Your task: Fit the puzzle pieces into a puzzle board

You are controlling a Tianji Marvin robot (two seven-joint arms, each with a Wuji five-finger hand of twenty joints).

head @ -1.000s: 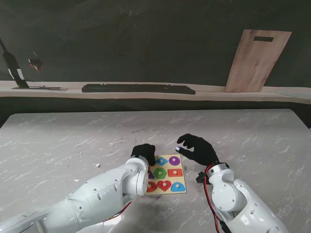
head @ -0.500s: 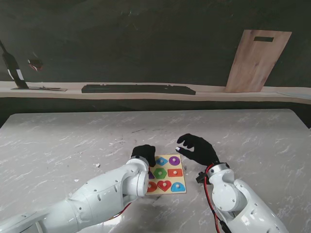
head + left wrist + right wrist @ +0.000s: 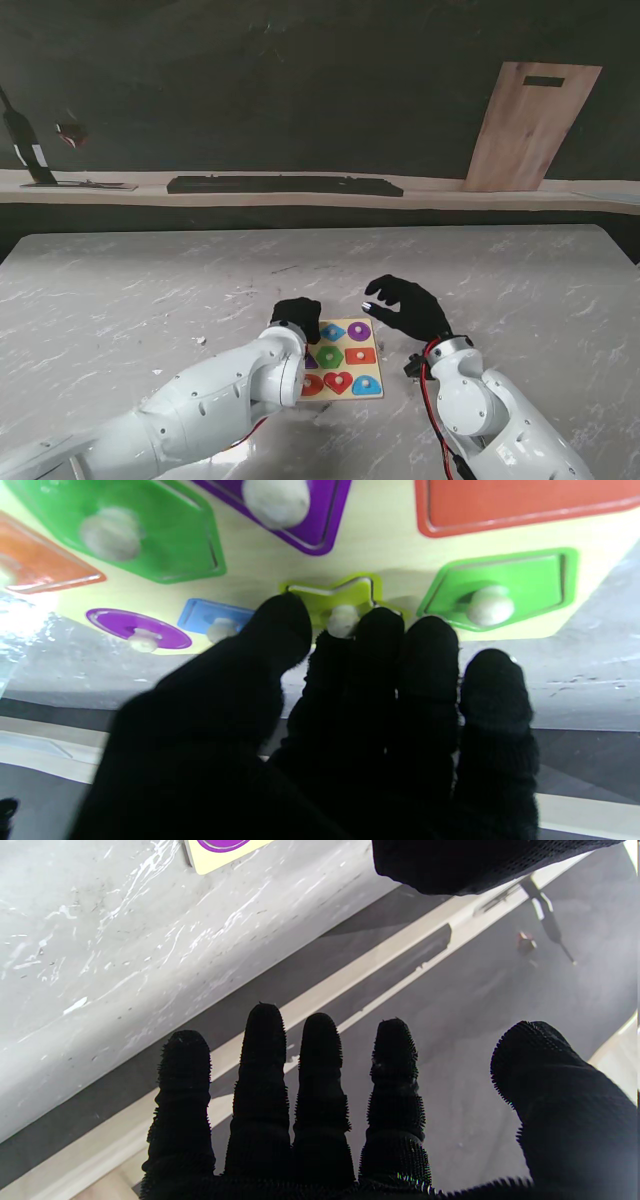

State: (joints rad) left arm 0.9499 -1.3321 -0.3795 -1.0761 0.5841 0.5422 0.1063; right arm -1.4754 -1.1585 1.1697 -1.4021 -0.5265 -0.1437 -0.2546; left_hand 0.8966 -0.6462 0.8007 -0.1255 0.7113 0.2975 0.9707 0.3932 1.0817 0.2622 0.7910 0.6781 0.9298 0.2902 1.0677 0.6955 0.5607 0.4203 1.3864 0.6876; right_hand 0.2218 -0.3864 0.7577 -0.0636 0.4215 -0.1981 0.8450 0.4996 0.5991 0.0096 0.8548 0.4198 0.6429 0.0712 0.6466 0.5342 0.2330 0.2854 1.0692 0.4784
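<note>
Puzzle board [image 3: 345, 358] lying flat on the tabletop [image 3: 130, 290], longer across than toward and away from me, edges nearly square to the tabletop's near edge. About twelve coloured pieces in three rows, each with a pale knob: blue diamond [image 3: 333, 331] and purple circle [image 3: 359, 331] in the far row, green hexagon [image 3: 330, 356] and orange rectangle [image 3: 360, 354] in the middle, red heart [image 3: 339, 381] and blue piece [image 3: 366, 384] nearest me.

Grey-white marbled tabletop with scattered marks; beyond its far edge a pale shelf [image 3: 440, 190] carrying a long black bar [image 3: 285, 183], a wooden board [image 3: 530, 125] leaning against a dark wall.

Left hand [image 3: 298, 315] in a black glove over the board's far left corner. In the left wrist view, fingers [image 3: 380, 630] held close together, tips right at the knob of a yellow-green star piece [image 3: 350, 592] seated in its recess, thumb on one side and the other fingers on the other; cannot tell whether actually clamped on the knob. Green pentagon [image 3: 520, 577] just beside the fingers.

Right hand [image 3: 408, 308] hovering off the board's right edge, fingers [image 3: 262, 1040] spread, thumb wide apart, nothing held.
</note>
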